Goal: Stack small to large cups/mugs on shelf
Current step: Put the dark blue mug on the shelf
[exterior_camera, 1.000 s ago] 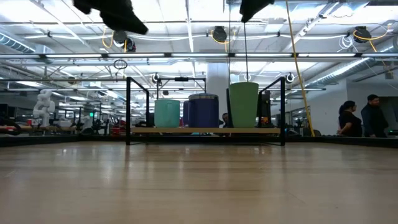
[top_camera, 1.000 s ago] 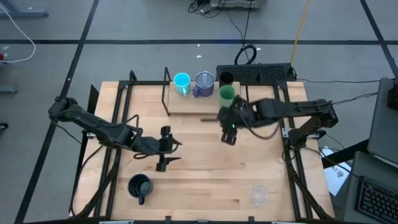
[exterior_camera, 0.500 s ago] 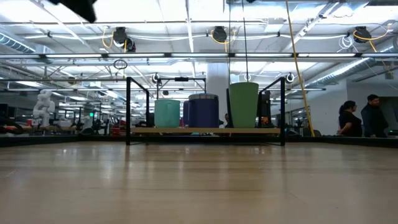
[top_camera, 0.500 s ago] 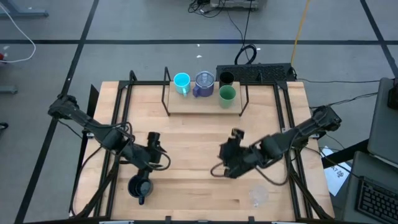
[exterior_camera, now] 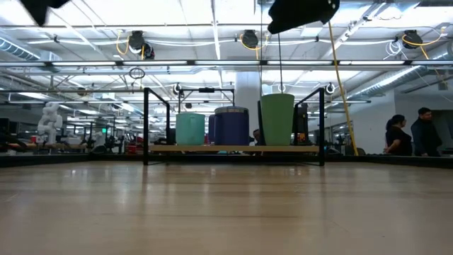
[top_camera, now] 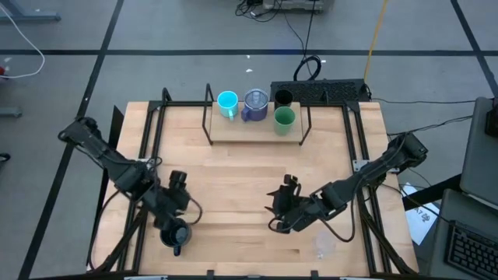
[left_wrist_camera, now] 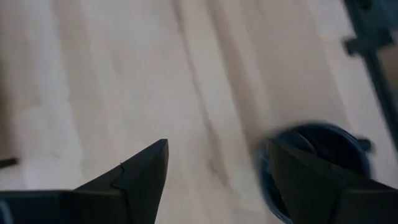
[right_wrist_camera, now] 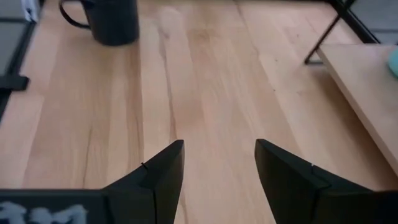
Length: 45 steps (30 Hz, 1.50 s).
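On the shelf [top_camera: 257,131] at the table's far side stand a cyan mug [top_camera: 227,102], a blue-purple mug [top_camera: 255,103], a dark tumbler [top_camera: 283,99] and a green cup [top_camera: 285,117]. A black handled mug [top_camera: 175,233] stands on the table near the left front, and a clear cup [top_camera: 324,245] near the right front. My left gripper [left_wrist_camera: 214,168] hangs open just above and beside the black mug [left_wrist_camera: 320,158] without touching it. My right gripper [right_wrist_camera: 219,165] is open over the middle of the table [top_camera: 233,171], pointing toward the black mug [right_wrist_camera: 113,22].
Black metal frame rails [top_camera: 148,148] run along the table's left and right sides. A power strip and cables [top_camera: 323,89] lie beyond the far edge. Bare wood lies between the shelf and the near edge. Two people [exterior_camera: 409,131] stand far off in the room.
My left gripper has moved toward the table's near left, toward the black mug, and tipped more steeply downward. My right gripper has left the green cup by the shelf, travelled toward the near edge and sunk lower over the table's middle. No cup has moved.
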Tool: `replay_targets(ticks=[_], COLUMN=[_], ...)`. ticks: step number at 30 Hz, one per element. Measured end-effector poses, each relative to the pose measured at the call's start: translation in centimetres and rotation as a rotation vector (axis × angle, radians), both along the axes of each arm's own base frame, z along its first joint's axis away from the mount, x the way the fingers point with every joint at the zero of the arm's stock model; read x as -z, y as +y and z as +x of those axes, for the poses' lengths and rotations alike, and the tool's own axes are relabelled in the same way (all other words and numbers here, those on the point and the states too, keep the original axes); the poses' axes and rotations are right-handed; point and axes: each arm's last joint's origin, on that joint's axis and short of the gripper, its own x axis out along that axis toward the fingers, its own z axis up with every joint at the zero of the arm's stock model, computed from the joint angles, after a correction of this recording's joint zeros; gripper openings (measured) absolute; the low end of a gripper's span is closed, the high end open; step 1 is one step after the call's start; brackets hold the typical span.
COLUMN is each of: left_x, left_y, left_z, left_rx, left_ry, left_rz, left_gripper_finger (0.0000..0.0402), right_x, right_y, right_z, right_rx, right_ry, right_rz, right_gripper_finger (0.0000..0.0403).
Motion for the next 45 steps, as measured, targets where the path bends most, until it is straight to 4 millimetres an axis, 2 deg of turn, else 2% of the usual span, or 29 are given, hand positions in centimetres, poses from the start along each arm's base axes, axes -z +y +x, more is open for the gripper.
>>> replay_targets(ticks=[7, 13, 20, 24, 27, 31, 37, 45], left_x=[0.7, 2.3, 4.0, 4.4, 4.3, 4.2, 4.2, 6.3], left_y=[-2.2, -5.0, -7.3, -8.0, -8.5, -9.1, -9.9, -11.3], left_z=[-2.0, -2.8, -3.0, -3.0, -3.0, -3.0, -3.5, -3.3], left_rx=[0.061, 0.101, 0.100, 0.098, 0.103, 0.115, 0.134, 0.123], left_ry=[0.099, 0.219, 0.343, 0.346, 0.312, 0.258, 0.204, 0.253], left_rz=[-0.014, -0.036, -0.080, -0.099, -0.118, -0.148, -0.140, -0.091], left_gripper_finger=[0.0271, 0.0263, 0.0186, 0.0143, 0.0126, 0.0127, 0.0158, 0.0183], right_x=[1.5, 2.2, 2.2, 2.1, 2.0, 1.8, 1.8, 1.8], right_y=[0.1, 0.1, 0.1, 0.1, 0.2, 0.2, 0.2, 0.2], right_z=[0.2, 0.2, 0.2, 0.2, 0.3, 0.4, 0.4, 0.4], right_rx=[-0.045, -0.053, -0.052, -0.052, -0.055, -0.067, -0.070, -0.078], right_ry=[-0.082, -0.127, -0.132, -0.146, -0.157, -0.175, -0.173, -0.169], right_rz=[-0.006, 0.008, 0.011, 0.019, 0.020, 0.013, 0.008, -0.006], right_gripper_finger=[0.0187, 0.0187, 0.0187, 0.0187, 0.0187, 0.0187, 0.0187, 0.0187])
